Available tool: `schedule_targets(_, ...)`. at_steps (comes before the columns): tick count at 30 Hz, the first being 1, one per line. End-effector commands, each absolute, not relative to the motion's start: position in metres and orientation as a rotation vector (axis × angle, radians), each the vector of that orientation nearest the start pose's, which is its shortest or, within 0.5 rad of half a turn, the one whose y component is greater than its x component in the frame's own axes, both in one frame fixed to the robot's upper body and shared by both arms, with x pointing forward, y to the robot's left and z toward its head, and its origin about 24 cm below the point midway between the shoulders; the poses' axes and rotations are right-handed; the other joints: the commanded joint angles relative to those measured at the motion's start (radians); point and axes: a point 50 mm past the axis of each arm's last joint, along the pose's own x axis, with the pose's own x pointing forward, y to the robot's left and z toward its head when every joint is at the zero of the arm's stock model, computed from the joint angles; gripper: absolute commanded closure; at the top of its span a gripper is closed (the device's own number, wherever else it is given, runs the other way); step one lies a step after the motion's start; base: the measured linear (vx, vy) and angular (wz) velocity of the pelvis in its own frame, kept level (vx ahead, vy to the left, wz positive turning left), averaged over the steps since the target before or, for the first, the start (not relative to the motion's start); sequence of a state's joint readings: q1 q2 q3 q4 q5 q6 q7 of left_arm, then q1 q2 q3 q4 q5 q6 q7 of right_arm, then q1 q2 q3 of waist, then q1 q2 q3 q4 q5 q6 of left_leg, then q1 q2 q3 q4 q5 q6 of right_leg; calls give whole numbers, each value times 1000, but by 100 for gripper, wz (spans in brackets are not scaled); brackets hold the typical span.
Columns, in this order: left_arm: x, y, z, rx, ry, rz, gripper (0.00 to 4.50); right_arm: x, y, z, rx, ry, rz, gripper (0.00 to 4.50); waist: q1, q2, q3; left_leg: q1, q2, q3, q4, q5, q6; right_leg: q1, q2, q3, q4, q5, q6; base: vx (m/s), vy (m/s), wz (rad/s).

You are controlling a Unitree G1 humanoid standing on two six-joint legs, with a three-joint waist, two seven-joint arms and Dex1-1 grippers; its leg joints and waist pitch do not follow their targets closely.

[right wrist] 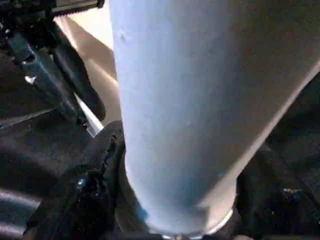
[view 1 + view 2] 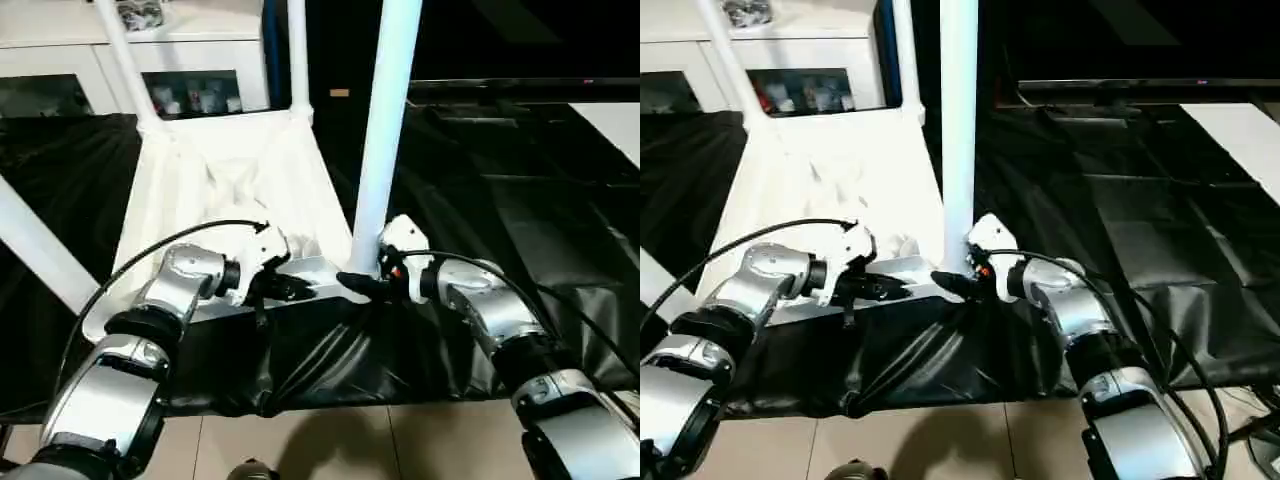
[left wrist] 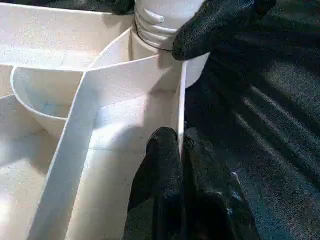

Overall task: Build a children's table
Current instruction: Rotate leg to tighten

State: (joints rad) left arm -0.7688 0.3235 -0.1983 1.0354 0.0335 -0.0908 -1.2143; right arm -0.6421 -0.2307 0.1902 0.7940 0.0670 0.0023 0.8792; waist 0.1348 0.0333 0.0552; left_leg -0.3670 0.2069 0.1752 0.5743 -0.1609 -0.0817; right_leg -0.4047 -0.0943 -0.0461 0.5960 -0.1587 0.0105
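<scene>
The children's table (image 2: pixel 230 190) lay upside down on a surface draped in black plastic sheeting (image 2: pixel 520 230), its ribbed underside facing up so that the corner sockets could take the legs. Three legs stood or leaned from other corners, and the robot was working at the near right-hand corner, where a fourth leg (image 2: pixel 385 130) rose almost upright from its socket. The left gripper (image 3: pixel 182 150) had its two black fingers pressed together over the thin near rim of the table top, one finger inside the rim and one outside, seemingly to keep the top from sliding or turning while the leg was worked. The right gripper (image 2: pixel 362 284) sat at the foot of that leg, its fingers (image 1: pixel 85 195) spread to either side of the tube and bearing on it just above the socket; gripping low, close to the joint, looked like the way to twist or press the leg home without levering it sideways. A threaded band showed on the leg's base above the socket in the left wrist view, so the leg was probably not fully seated. A white cabinet (image 2: pixel 180 70) with glass doors stood behind the work.
</scene>
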Motion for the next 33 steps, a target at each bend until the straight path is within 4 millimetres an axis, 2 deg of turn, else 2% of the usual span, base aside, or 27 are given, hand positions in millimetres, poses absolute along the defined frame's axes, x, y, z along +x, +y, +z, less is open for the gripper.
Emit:
schedule_targets(1,335,149,34,255,500,-1227,450,339,-116,39,-207,315,984,178,-7,-16,-65,11,16,1,-74,-327,7,36,-47,26,-75,-397,-195,0,0,0)
schedule_targets(2,335,147,34,254,495,-1213,450,338,-115,37,-194,321,972,178,-9,-21,-64,11,16,1,-75,-330,8,37,-45,25,-77,-406,-192,0,0,0)
schedule_targets(4,337,136,33,244,475,-1178,450,334,-109,28,-165,326,910,180,-15,-24,-62,10,15,0,-76,-336,7,35,-47,25,-79,-424,-188,0,0,0)
schedule_targets(5,338,131,32,238,466,-1163,450,332,-106,24,-154,325,877,180,-19,-21,-61,12,15,-2,-77,-348,2,33,-49,25,-83,-457,-178,0,0,0)
schedule_targets(8,341,105,28,217,421,-1071,450,324,-82,8,-42,348,742,180,-30,-20,-59,14,12,-4,-80,-364,-5,29,-48,26,-92,-502,-154,0,0,0)
schedule_targets(9,340,90,25,201,405,-1026,450,321,-64,2,-20,349,673,180,-36,-19,-58,15,11,-5,-81,-378,-9,25,-46,26,-97,-532,-139,0,0,0)
schedule_targets(10,340,89,25,200,404,-1024,450,321,-63,2,-20,349,670,180,-38,-16,-58,18,9,-6,-81,-392,-12,23,-45,25,-99,-556,-131,0,0,0)
schedule_targets(11,340,84,24,200,394,-995,450,320,-54,1,-10,352,644,180,-44,-18,-59,21,6,-8,-80,-415,-16,20,-46,23,-105,-599,-116,0,0,0)
schedule_targets(14,340,75,23,190,359,-942,450,320,-27,9,49,309,631,180,-57,-15,-56,28,1,-12,-78,-481,-10,12,-43,15,-122,-677,-82,0,0,0)
schedule_targets(16,340,75,23,194,353,-942,450,320,-21,13,45,284,650,180,-64,-14,-57,31,0,-16,-81,-509,-7,15,-42,6,-131,-696,-66,0,0,0)
schedule_targets(17,338,77,23,206,353,-951,450,320,-15,18,31,243,675,180,-65,-21,-61,28,2,-17,-86,-503,-3,20,-42,5,-131,-674,-62,0,0,0)
schedule_targets(18,338,79,22,214,356,-961,450,320,-15,21,29,223,689,125,-61,-19,-63,22,4,-18,-92,-482,0,24,-43,10,-125,-638,-68,0,0,0)
schedule_targets(19,337,83,22,225,359,-977,450,322,-19,26,35,185,689,111,-61,-24,-63,21,5,-17,-92,-475,3,22,-44,12,-124,-627,-71,0,0,0)
schedule_targets(22,336,87,22,230,366,-984,450,324,-24,28,38,166,696,98,-62,-21,-64,12,4,-15,-95,-441,15,25,-42,19,-115,-566,-93,0,0,0)
schedule_targets(23,335,93,22,245,377,-1002,450,326,-31,30,31,151,721,67,-62,-23,-64,13,5,-13,-94,-443,17,24,-42,20,-115,-560,-95,0,0,0)
schedule_targets(26,333,104,20,288,405,-1049,450,327,-48,32,15,132,779,62,-65,-23,-66,8,6,-13,-94,-426,26,28,-45,23,-112,-533,-107,0,0,0)
schedule_targets(27,332,110,20,310,420,-1075,450,327,-58,32,-11,132,802,34,-64,-24,-71,6,9,-11,-92,-401,35,32,-43,24,-107,-481,-121,0,0,0)
schedule_targets(28,330,117,21,324,436,-1104,450,328,-70,32,-38,137,833,21,-64,-25,-70,6,10,-9,-91,-386,38,31,-41,25,-104,-447,-131,0,0,0)
schedule_targets(30,328,127,23,343,458,-1148,450,327,-89,33,-83,154,897,21,-62,-25,-70,0,10,-3,-86,-341,52,37,-39,26,-91,-353,-170,0,0,0)
schedule_targets(31,327,130,24,348,462,-1169,450,326,-96,34,-91,163,928,21,-62,-25,-72,-1,11,-4,-86,-326,54,40,-41,26,-89,-338,-179,0,0,0)
schedule_targets(32,327,130,24,348,462,-1169,450,326,-96,34,-91,163,928,21,-59,-26,-75,-3,12,-1,-82,-289,61,45,-40,24,-81,-292,-196,52,-14,0)
schedule_targets(33,324,137,26,349,474,-1227,450,324,-108,37,-95,181,1011,21,-56,-21,-78,0,13,3,-77,-259,71,47,-40,22,-77,-242,-218,63,-12,1)
